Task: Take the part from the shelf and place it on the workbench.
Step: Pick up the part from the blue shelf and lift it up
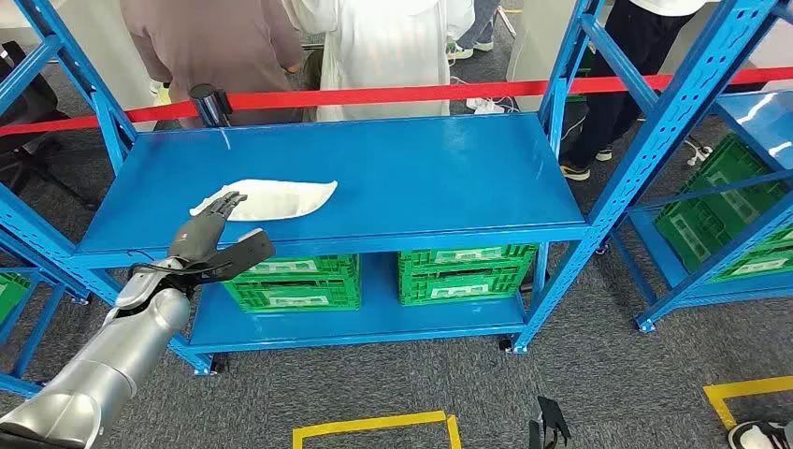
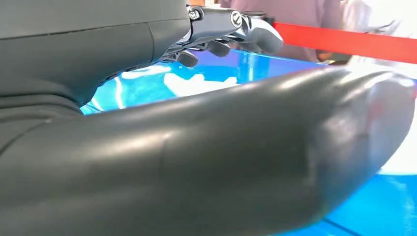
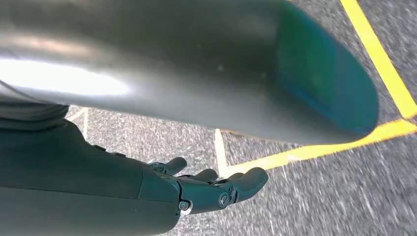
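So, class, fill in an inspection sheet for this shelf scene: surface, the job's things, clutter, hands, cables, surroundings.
Surface: blue shelf top, glossy, bare apart from the part.
Job's things: white part lying flat on the shelf top, towards its left end.
Clutter: green crates on the lower shelf.
Hands: left robot hand open, fingers spread, at the shelf's front edge beside the part, contact unclear; right robot hand open, holding nothing, hanging over the floor.
Cables: white cable on the floor behind the shelf.
Surroundings: red barrier tape, people standing behind it, more blue racks either side, yellow floor lines.
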